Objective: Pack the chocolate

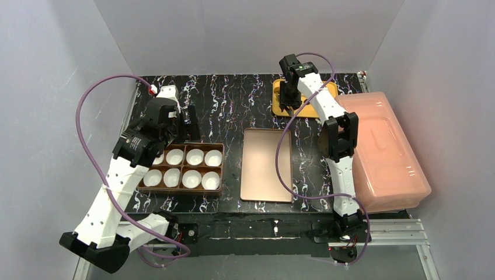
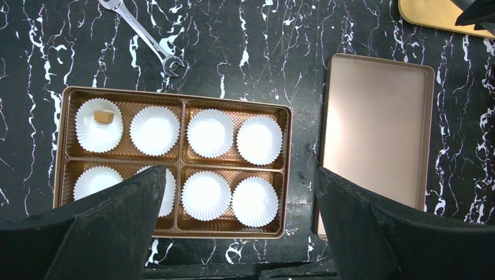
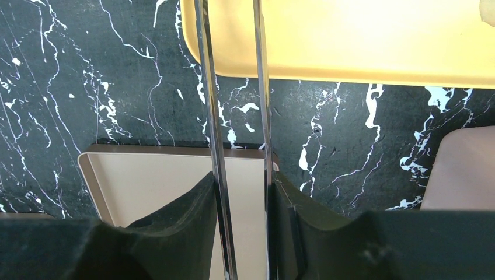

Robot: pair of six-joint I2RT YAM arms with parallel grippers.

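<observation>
Right tool (image 3: 242, 186): clamped on thin silver metal tongs (image 3: 213, 116) above flat yellow tray (image 3: 362, 41); tips unseen, perhaps empty.
Left tool (image 2: 239, 175): wide open.
Risk: smooth tongs twist, chocolate (image 2: 104, 116) drops onto black marbled desk (image 3: 87, 87).

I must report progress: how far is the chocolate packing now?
Done: one tan chunk sits in a corner cup of the box; the other cups look empty. In hand: the right gripper holds tongs over the yellow tray. Remaining: filling those cups, then the lid.
</observation>
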